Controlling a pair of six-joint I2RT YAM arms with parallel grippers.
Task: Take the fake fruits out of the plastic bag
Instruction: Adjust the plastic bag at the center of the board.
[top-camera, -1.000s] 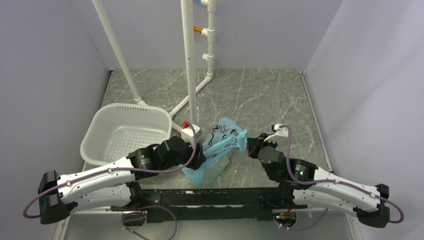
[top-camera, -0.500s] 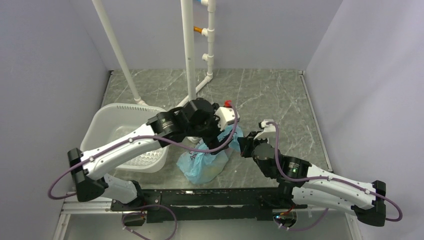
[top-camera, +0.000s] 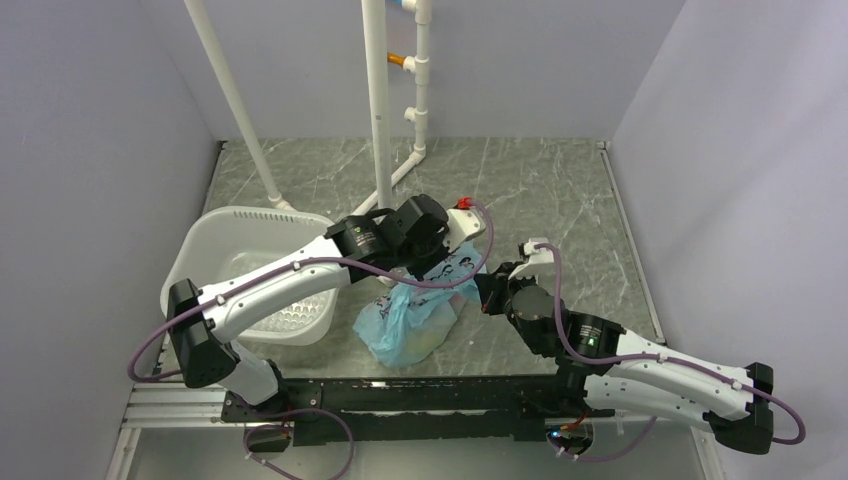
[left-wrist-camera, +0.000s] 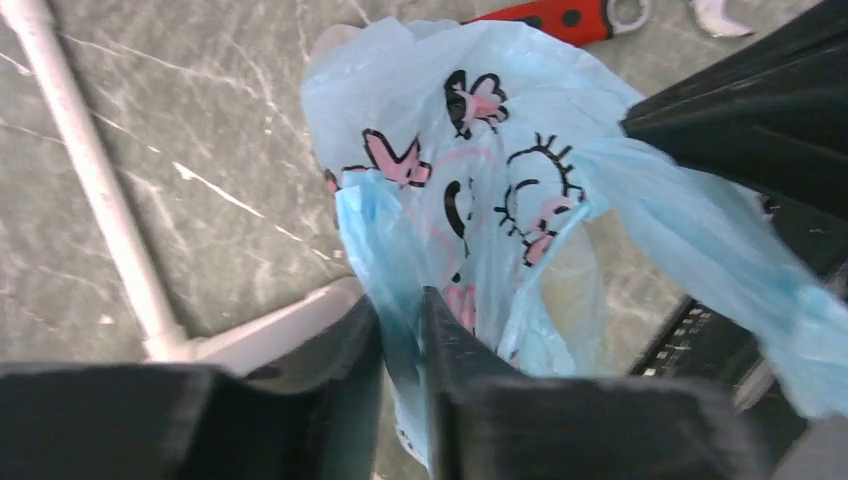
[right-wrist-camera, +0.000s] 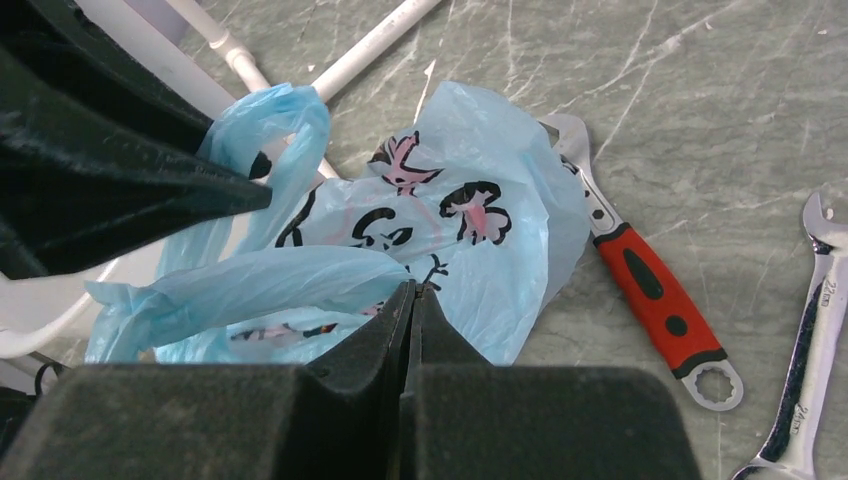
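The left pincer has swung up over the plastic bag and closed on its film.

R tool tight on blue plastic bag; red-handled wrench at bag edge.

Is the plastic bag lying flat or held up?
Held up: the left gripper and right gripper each pinch the plastic bag, which sags below.

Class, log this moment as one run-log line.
left hand: shut on plastic bag | right hand: shut on bag | red-handled wrench: beside bag
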